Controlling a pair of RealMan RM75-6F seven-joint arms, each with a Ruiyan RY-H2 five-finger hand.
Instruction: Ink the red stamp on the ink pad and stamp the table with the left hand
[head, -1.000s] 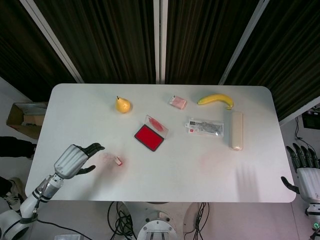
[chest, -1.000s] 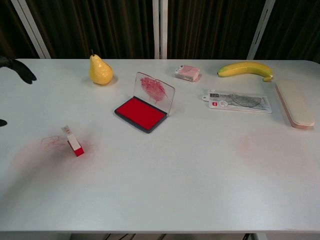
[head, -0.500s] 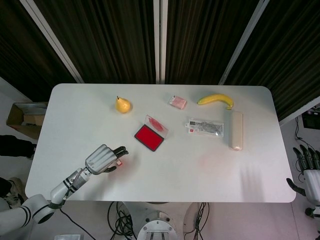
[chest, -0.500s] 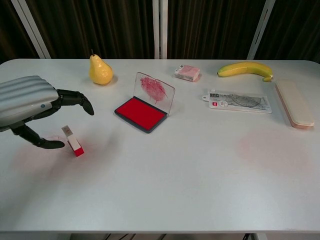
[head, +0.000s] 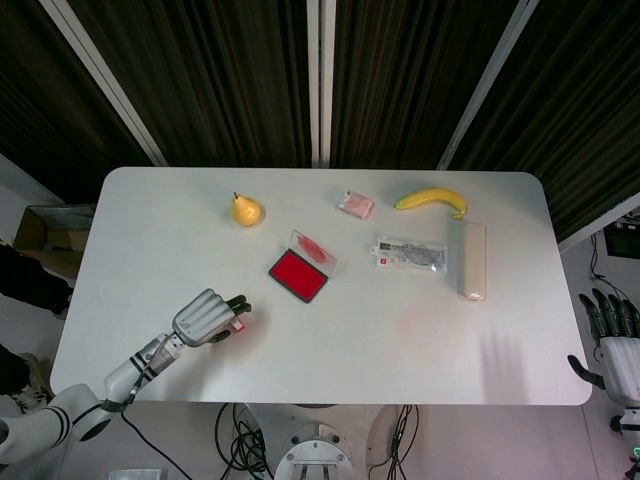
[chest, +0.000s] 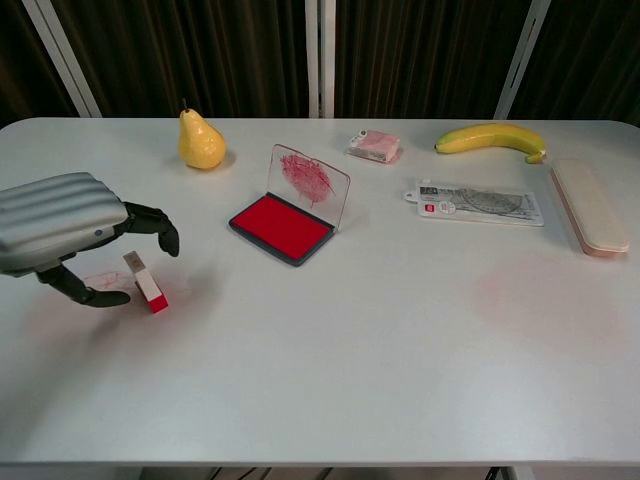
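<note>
The small red stamp lies tilted on the table at the front left, on faint red smudges; in the head view the stamp peeks out by the fingertips. My left hand hovers over it, fingers arched above the stamp and the thumb low on its left, neither clearly touching it. The same left hand shows in the head view. The ink pad lies open with its stained lid upright, to the right of the hand. My right hand hangs off the table's right edge, fingers spread, empty.
A pear stands behind the left hand. At the back right lie a pink packet, a banana, a clear packet and a beige case. A cardboard box sits on the floor at the left.
My left hand swept in from the table's left edge to the stamp, and its fingers have since curled lower around it. The stamp has not moved. The right hand shifted slightly.
</note>
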